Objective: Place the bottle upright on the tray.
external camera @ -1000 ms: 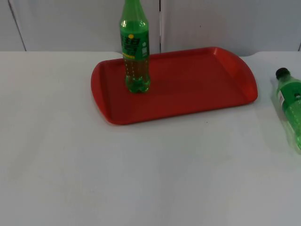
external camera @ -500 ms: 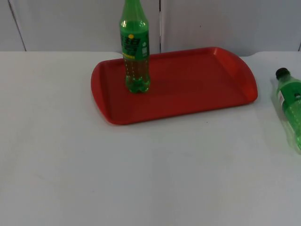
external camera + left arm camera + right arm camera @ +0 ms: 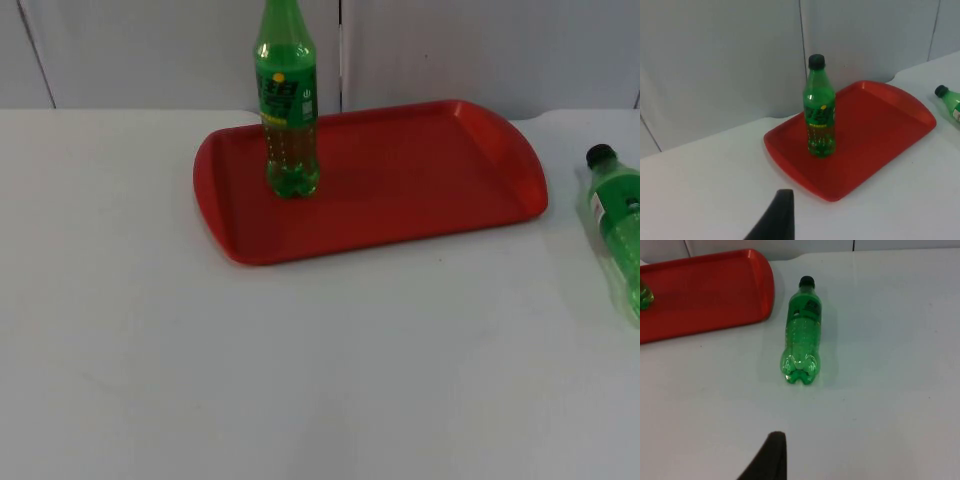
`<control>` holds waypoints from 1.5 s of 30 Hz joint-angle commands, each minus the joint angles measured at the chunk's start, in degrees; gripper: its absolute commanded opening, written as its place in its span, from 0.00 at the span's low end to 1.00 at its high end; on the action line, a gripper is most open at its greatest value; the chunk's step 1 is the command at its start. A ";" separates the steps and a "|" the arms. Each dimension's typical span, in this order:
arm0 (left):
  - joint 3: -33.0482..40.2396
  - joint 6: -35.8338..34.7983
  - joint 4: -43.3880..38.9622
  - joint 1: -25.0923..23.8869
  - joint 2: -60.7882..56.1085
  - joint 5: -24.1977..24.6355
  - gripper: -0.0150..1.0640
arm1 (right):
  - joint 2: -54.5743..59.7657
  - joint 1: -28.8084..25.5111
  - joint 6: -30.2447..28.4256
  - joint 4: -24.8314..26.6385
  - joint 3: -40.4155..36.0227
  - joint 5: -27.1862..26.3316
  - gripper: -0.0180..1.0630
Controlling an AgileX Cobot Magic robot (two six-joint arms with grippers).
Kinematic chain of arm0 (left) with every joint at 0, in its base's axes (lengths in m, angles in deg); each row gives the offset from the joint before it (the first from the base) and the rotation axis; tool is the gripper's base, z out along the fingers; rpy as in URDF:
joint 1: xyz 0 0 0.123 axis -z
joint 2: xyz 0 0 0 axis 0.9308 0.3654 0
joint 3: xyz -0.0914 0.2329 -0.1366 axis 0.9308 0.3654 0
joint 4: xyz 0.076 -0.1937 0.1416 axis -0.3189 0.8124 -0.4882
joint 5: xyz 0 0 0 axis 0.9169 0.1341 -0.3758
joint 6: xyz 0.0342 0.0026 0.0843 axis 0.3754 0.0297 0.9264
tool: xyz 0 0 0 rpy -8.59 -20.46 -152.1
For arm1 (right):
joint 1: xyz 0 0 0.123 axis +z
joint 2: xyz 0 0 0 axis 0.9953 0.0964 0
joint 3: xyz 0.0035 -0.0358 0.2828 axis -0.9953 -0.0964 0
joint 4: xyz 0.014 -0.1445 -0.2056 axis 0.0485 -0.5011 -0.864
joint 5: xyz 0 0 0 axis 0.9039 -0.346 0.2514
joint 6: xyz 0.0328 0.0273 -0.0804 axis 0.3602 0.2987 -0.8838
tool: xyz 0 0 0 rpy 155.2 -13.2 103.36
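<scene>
A red tray (image 3: 420,170) lies at the back of the white table. A green bottle with a black cap (image 3: 288,110) stands upright on the tray's left part, also seen from the left wrist as the standing bottle (image 3: 819,120) on the tray (image 3: 880,125). A second green bottle (image 3: 618,220) lies on its side on the table, right of the tray, cap toward the wall. In the right wrist view this lying bottle (image 3: 802,332) is just beside the tray's end (image 3: 705,290). My left gripper (image 3: 777,220) hangs well short of the tray. My right gripper (image 3: 770,460) hovers short of the lying bottle.
The grey partition wall (image 3: 450,50) stands right behind the tray. White table top (image 3: 300,380) spreads wide in front of the tray and the lying bottle.
</scene>
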 commanded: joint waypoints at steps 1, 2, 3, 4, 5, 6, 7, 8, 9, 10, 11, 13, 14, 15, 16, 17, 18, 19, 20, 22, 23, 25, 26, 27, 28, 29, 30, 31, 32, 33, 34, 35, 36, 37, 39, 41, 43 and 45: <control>-0.20 0.17 0.76 0.10 -1.68 0.91 0.99 | -0.22 -0.46 -0.25 0.21 -0.02 -0.41 0.99; 0.56 0.17 0.76 0.10 -2.65 0.89 0.99 | -0.22 -0.46 -0.25 0.21 -0.02 -0.41 0.99; 0.56 0.17 0.76 0.10 -2.65 0.89 0.99 | -0.22 -0.46 -0.25 0.21 -0.02 -0.41 0.99; 1.74 0.17 0.76 0.10 -3.68 0.89 0.99 | -0.22 -0.46 -0.25 0.21 -0.02 -0.41 0.99; 3.35 0.06 0.76 0.10 -4.59 0.89 0.99 | -0.22 -0.46 -0.25 0.21 -0.02 -0.41 0.99; 4.85 -0.34 0.86 0.10 -5.80 0.89 0.99 | -0.22 -0.46 -0.25 0.21 -0.02 -0.41 0.99; 6.53 -0.82 0.86 0.10 -7.03 0.97 0.99 | -0.22 -0.46 -0.25 0.21 -0.02 -0.41 0.99; 7.75 -1.52 0.86 0.10 -8.06 1.11 0.99 | -0.22 -0.46 -0.25 0.21 -0.02 -0.41 0.99; 7.75 -1.52 0.86 0.10 -8.06 1.11 0.99 | -0.22 -0.46 -0.25 0.21 -0.02 -0.41 0.99; 8.65 -1.63 0.86 0.10 -9.32 1.24 0.99 | -0.22 -0.46 -0.25 0.21 -0.02 -0.41 0.99; 9.27 -1.79 0.86 0.10 -10.54 1.39 0.99 | -0.22 -0.46 -0.25 0.21 -0.02 -0.41 0.99; 9.75 -1.79 0.86 0.10 -11.78 1.51 0.99 | -0.22 -0.46 -0.25 0.21 -0.02 -0.41 0.99; 10.32 -1.79 0.62 0.10 -12.83 1.74 0.99 | -0.22 -0.46 -0.25 0.21 -0.02 -0.41 0.99; 10.80 -1.79 0.37 0.10 -14.61 2.02 0.99 | -0.22 -0.46 -0.25 0.21 -0.02 -0.41 0.99; 11.28 -1.79 0.12 0.10 -15.76 2.12 0.99 | -0.22 -0.46 -0.25 0.21 -0.02 -0.41 0.99; 11.97 -1.79 0.12 0.10 -16.71 2.00 0.99 | -0.22 -0.46 -0.25 0.21 -0.02 -0.41 0.99; 11.97 -1.79 0.12 0.10 -16.71 2.00 0.99 | -0.22 -0.46 -0.25 0.21 -0.02 -0.41 0.99; 12.52 -2.19 -0.01 0.10 -17.86 1.89 0.99 | -0.22 -0.46 -0.25 0.21 -0.02 -0.41 0.99; 13.25 -3.05 -0.52 0.10 -18.87 1.89 0.99 | -0.22 -0.46 -0.25 0.21 -0.02 -0.41 0.99; 14.00 -3.75 -0.78 0.10 -19.78 2.02 0.99 | -0.22 -0.46 -0.25 0.21 -0.02 -0.41 0.99; 14.65 -3.96 -0.80 0.10 -20.49 2.29 0.99 | -0.22 -0.46 -0.25 0.21 -0.02 -0.41 0.99; 15.15 -3.96 -1.18 0.10 -22.35 4.35 0.99 | -0.22 -0.46 -0.25 0.21 -0.02 -0.41 0.99; 15.15 -3.96 -1.18 0.10 -22.35 4.35 0.99 | -0.22 -0.46 -0.25 0.21 -0.02 -0.41 0.99; 15.15 -3.96 -1.60 0.10 -22.85 5.41 0.99 | -0.22 -0.46 -0.25 0.21 -0.02 -0.41 0.99; 15.15 -3.96 -1.99 0.10 -23.46 6.49 0.99 | -0.22 -0.46 -0.25 0.21 -0.02 -0.41 0.99; 15.15 -3.96 -2.21 0.10 -23.98 7.41 0.99 | -0.22 -0.46 -0.25 0.21 -0.02 -0.41 0.99; 15.15 -3.96 -2.33 0.10 -24.27 8.37 0.99 | -0.22 -0.46 -0.25 0.21 -0.02 -0.41 0.99; 15.39 -3.96 -2.33 0.10 -24.81 9.00 0.99 | -0.22 -0.46 -0.25 0.21 -0.02 -0.41 0.99; 15.66 -3.96 -2.33 0.10 -25.24 9.39 0.99 | -0.22 -0.46 -0.25 0.21 -0.02 -0.41 0.99; 15.66 -3.96 -2.33 0.10 -25.24 9.39 0.99 | -0.22 -0.46 -0.25 0.21 -0.02 -0.41 0.99; 16.11 -3.96 -2.33 0.10 -25.24 9.39 0.99 | -0.22 -0.46 -0.25 0.21 -0.02 -0.41 0.99; 16.79 -3.96 -2.33 0.10 -25.24 9.29 0.99 | -0.22 -0.46 -0.25 0.21 -0.02 -0.41 0.99; 17.46 -3.96 -2.33 0.10 -25.24 9.20 0.99 | -0.22 -0.46 -0.25 0.21 -0.02 -0.41 0.99; 18.31 -3.96 -2.33 0.10 -25.24 9.20 0.99 | -0.22 -0.46 -0.25 0.21 -0.02 -0.41 0.99; 19.14 -4.33 -2.22 0.10 -25.24 9.45 0.99 | -0.22 -0.46 -0.25 0.21 -0.02 -0.41 0.99; 19.26 -4.36 -2.22 0.10 -25.24 10.43 0.99 | -0.22 -0.46 -0.25 0.21 -0.02 -0.41 0.99; 19.35 -4.36 -2.48 0.10 -25.24 10.87 0.99 | -0.22 -0.46 -0.25 0.22 -0.02 -0.52 0.99; 19.50 -4.36 -2.59 0.10 -25.24 11.29 0.99 | -0.22 -0.46 -0.25 0.22 -0.02 -0.52 0.99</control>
